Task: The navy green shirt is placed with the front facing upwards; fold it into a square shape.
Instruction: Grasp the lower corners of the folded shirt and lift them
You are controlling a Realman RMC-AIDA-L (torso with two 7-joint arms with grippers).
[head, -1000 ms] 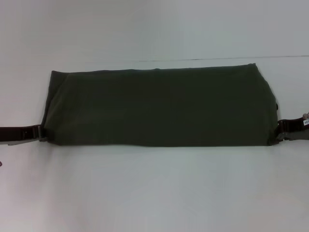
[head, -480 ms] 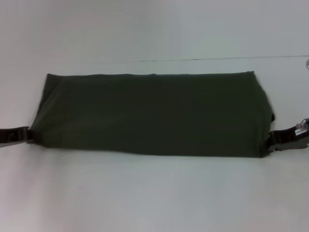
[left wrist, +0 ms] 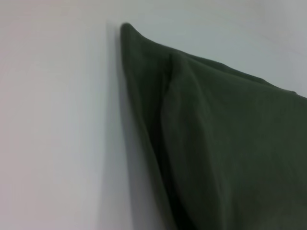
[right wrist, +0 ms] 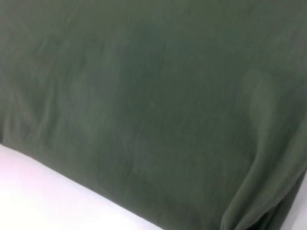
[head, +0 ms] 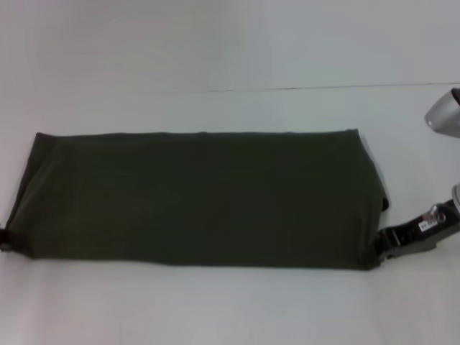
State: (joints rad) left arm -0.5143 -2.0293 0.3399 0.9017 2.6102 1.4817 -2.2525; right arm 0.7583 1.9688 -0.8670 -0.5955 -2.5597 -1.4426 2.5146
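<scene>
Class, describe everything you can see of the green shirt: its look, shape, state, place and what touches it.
The navy green shirt is dark olive, matte, soft-looking cloth, folded into a long horizontal band on the white table. No lettering, neck or sleeves show. Its surface lies mostly smooth, with layered folds at the ends. The right gripper meets its near right corner; the left gripper, barely in view, is at its near left corner.

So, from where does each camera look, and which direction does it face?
Head view: from the robot's head, forward and down at the navy green shirt on the white table; right gripper at its right end, left gripper barely showing at the left end.
Left wrist view: close on a shirt corner over the table; no robot part shows.
Right wrist view: close on shirt fabric; no robot part.
All three views share the shirt and the table.
</scene>
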